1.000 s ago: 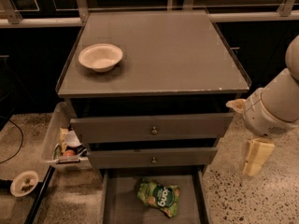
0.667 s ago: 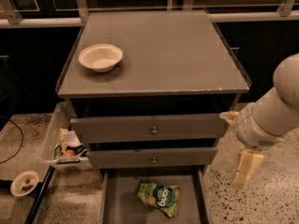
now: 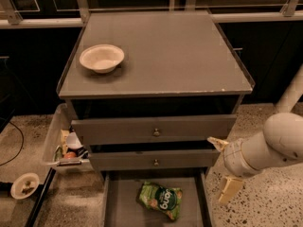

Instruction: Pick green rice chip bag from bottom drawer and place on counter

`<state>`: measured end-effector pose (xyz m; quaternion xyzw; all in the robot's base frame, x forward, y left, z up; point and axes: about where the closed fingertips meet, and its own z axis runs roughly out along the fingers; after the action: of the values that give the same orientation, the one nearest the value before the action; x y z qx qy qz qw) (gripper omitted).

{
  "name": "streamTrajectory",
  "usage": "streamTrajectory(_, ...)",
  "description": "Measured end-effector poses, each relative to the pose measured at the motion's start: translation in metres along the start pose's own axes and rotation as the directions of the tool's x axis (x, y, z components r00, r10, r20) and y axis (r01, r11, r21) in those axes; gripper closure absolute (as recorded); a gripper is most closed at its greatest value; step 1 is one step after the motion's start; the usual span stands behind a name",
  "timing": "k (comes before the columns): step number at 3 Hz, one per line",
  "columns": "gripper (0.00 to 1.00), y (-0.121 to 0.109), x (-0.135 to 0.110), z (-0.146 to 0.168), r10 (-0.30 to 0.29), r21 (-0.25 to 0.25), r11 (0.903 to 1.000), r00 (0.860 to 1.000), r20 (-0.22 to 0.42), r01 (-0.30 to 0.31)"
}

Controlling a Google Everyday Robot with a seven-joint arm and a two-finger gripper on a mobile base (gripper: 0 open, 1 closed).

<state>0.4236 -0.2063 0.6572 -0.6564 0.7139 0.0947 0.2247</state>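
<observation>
The green rice chip bag [image 3: 161, 200] lies flat on the floor of the open bottom drawer [image 3: 123, 207], near its middle. The counter [image 3: 161, 51] is the grey cabinet top above. My gripper [image 3: 215, 170] hangs at the right side of the cabinet, level with the middle drawer's right end, up and to the right of the bag. Its two pale fingers are spread apart, with nothing between them. It does not touch the bag.
A white bowl [image 3: 102, 58] sits on the counter's left side. Two knob-fronted drawers [image 3: 154, 132] above stand slightly pulled out. A clear bin of odds and ends [image 3: 64, 145] is left of the cabinet, and a small bowl [image 3: 24, 186] is on the floor.
My arm has moved left and down, bringing the gripper from beside the cabinet closer to the right edge of the drawers. The bag and the bowl have not moved.
</observation>
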Motion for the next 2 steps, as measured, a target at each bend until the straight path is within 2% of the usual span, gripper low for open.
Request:
streamTrajectory(1, 0.00, -0.0065, 0.0328, 0.0623, 0.014, -0.006, 0.9999, 0.998, 0.065, -0.013)
streamTrajectory(2, 0.00, -0.0065, 0.0328, 0.0623, 0.014, -0.006, 0.9999, 0.998, 0.065, -0.013)
